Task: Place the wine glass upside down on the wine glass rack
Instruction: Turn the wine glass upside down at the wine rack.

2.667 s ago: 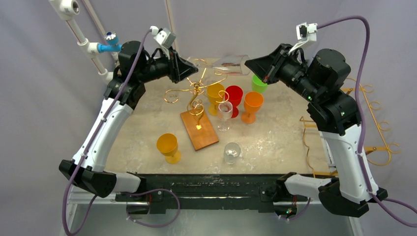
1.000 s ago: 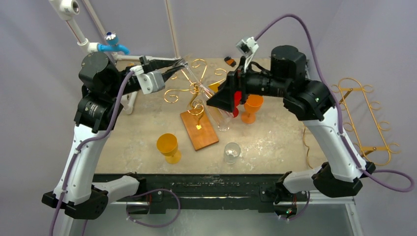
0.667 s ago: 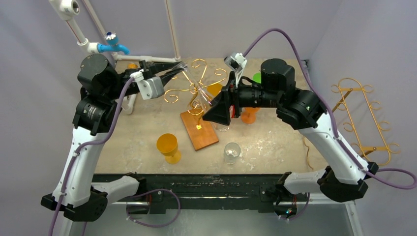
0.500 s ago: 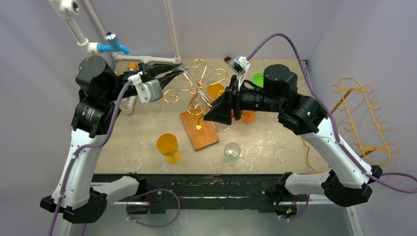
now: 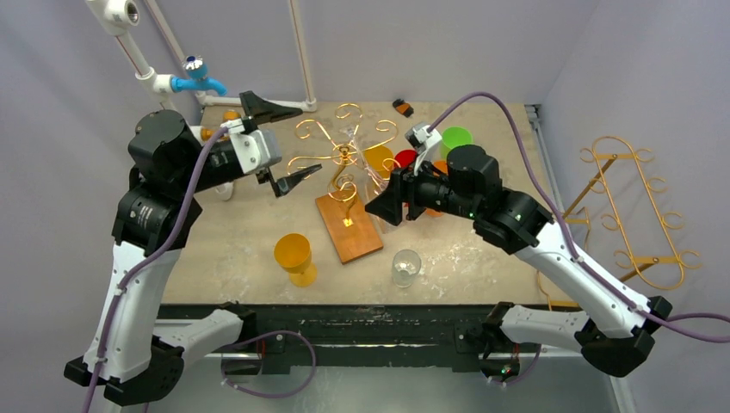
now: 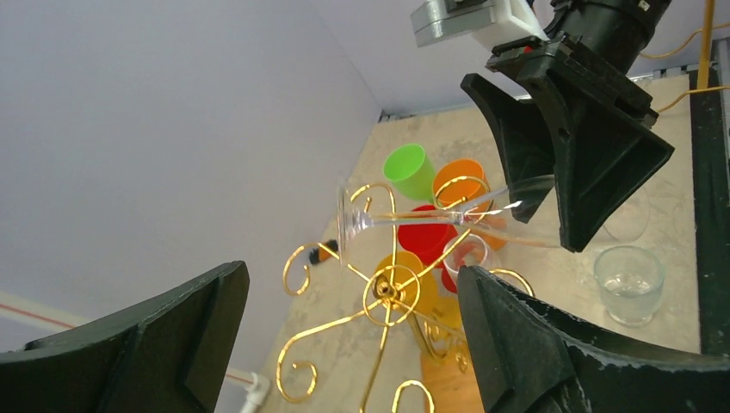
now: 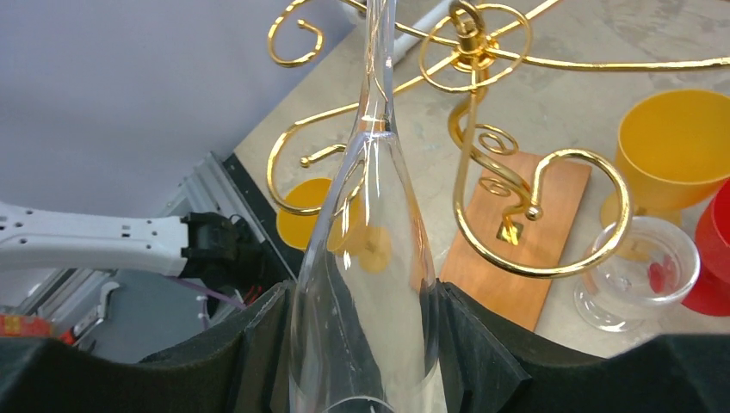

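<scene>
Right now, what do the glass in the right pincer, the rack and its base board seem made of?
The wine glass looks like clear glass, possibly plastic: see-through, sharp highlights. The rack looks like thin metal wire, shiny gold finish, bent into scrolls. The base board is probably wood: reddish-brown, flat, low sheen.

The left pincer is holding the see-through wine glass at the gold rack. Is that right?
Not quite. It is the right pincer that holds the see-through wine glass at the gold rack. The left pincer is wide open and empty. The right wrist view shows the grip.
</scene>
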